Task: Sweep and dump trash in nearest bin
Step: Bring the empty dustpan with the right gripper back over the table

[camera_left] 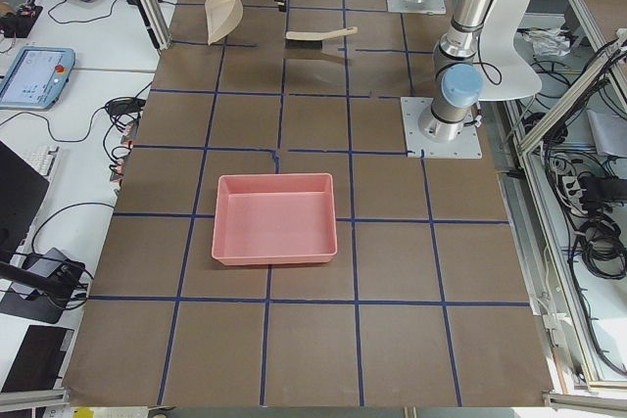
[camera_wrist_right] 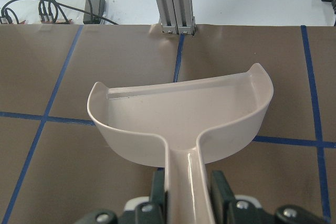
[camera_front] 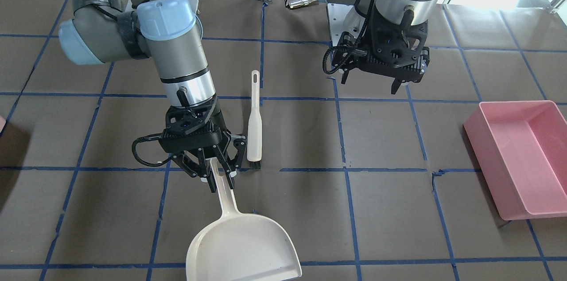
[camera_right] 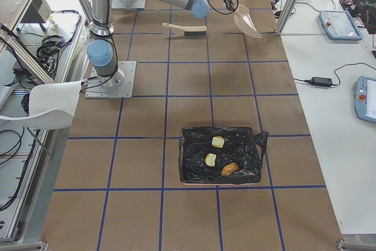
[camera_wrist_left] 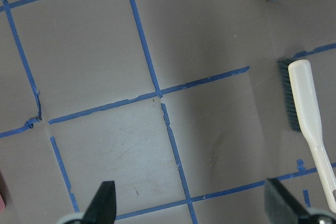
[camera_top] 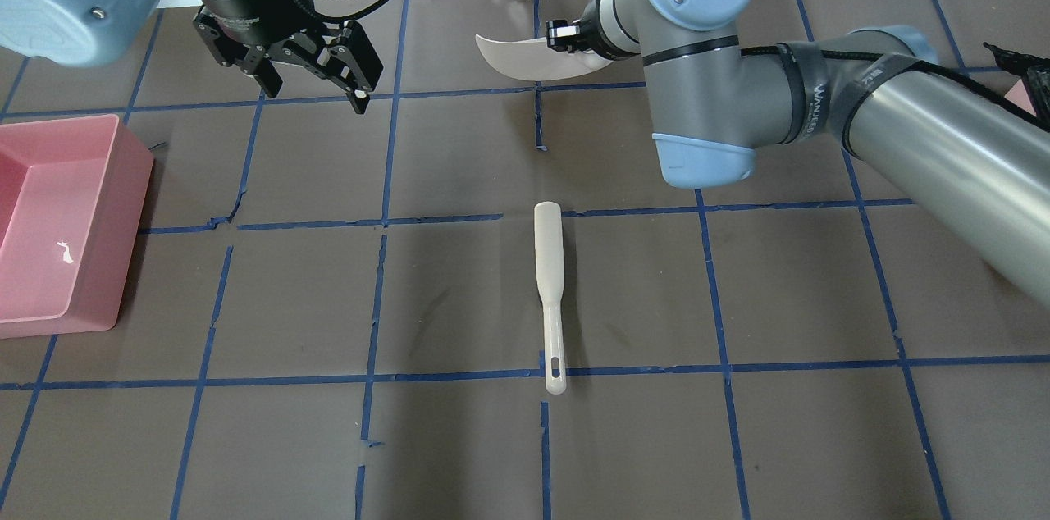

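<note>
Exterior right: trash (camera_right: 210,160) far from fingers (camera_wrist_right: 158,195)

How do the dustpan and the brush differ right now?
The dustpan is clamped by its handle in the right gripper and lifted off the table; the brush lies flat on the table, untouched. The dustpan is a wide scoop; the brush is slim, with dark bristles at one end. Both are cream plastic with long handles.
</note>
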{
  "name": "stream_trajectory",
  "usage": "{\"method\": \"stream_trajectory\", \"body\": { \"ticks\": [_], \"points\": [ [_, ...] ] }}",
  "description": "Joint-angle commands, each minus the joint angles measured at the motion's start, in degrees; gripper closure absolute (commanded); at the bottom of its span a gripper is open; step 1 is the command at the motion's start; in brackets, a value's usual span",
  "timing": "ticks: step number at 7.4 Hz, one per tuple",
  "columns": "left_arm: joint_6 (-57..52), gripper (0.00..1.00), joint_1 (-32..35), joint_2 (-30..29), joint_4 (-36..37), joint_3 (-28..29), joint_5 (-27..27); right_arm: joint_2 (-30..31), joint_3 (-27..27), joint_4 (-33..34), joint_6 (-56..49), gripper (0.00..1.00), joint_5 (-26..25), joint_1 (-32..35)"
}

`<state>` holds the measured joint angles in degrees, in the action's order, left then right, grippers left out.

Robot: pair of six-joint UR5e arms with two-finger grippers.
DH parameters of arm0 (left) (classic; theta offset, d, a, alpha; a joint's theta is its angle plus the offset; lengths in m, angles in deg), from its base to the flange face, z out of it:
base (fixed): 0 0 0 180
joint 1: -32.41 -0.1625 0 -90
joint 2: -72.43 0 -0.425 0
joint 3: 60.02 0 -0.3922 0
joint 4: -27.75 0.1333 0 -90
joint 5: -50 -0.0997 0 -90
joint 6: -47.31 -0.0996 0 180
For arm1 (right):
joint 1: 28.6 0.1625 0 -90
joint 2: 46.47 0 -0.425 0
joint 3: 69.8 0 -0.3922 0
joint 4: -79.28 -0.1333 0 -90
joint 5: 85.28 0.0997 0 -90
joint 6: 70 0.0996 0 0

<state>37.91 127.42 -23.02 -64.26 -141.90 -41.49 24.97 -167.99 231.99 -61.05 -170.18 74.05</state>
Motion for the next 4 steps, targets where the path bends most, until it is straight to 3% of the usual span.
{"method": "stream_trajectory", "body": {
  "ticks": [1,4],
  "points": [
    [0.0,0.0,0.0,0.0,0.0,0.0,0.0,-1.7,0.2,0.6,1.8,1.0,-2.7,2.7],
    [0.0,0.0,0.0,0.0,0.0,0.0,0.0,-3.3,0.2,2.2,1.9,0.99,-3.1,3.3]
  ]
}}
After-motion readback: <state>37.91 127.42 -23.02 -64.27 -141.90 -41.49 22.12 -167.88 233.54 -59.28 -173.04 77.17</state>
